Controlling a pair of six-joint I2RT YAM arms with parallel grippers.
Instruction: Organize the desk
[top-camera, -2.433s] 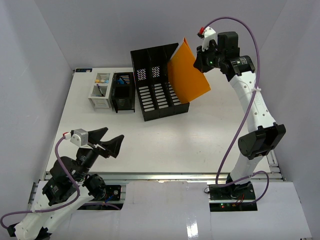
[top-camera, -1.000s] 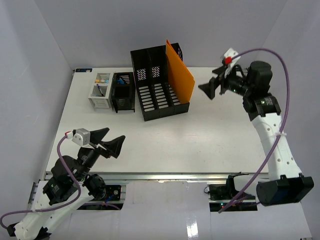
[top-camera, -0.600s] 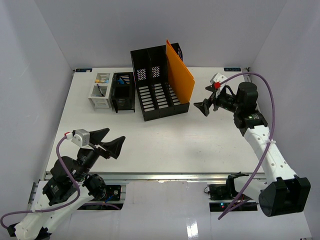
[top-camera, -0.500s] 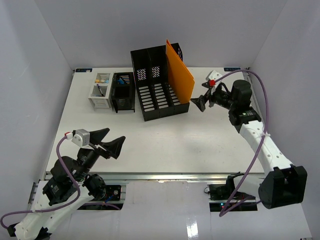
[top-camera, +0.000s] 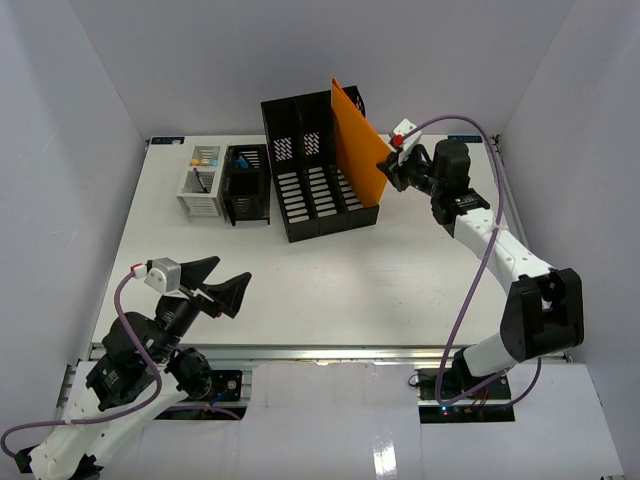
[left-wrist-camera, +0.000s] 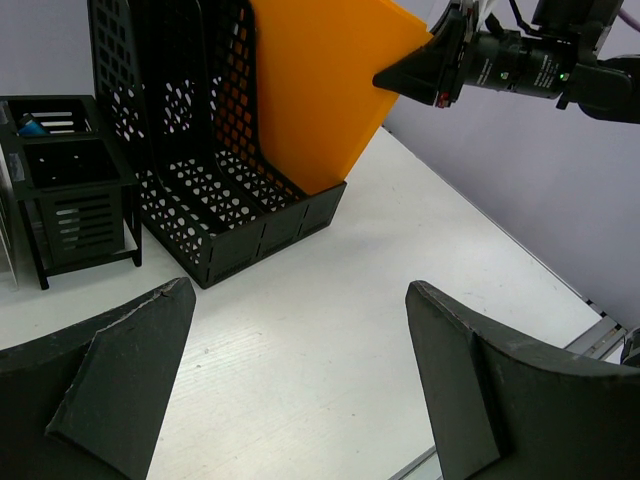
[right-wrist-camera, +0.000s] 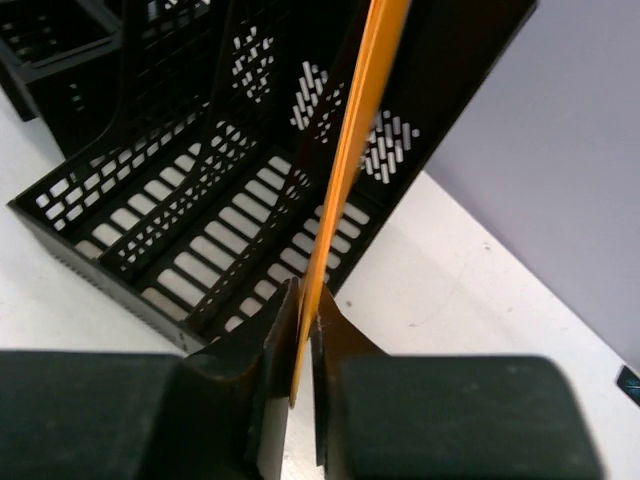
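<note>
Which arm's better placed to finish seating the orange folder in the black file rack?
Right. The right end effector is closed on the edge of the orange folder, at the outer slot of the file rack. The left end effector sits open near the front edge of the desk, far from the rack, holding nothing.

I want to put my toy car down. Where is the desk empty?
The desk is bare across its middle and front, between the file rack and front rail. Crowded along the back: white organizer, black pen holder, file rack.
</note>
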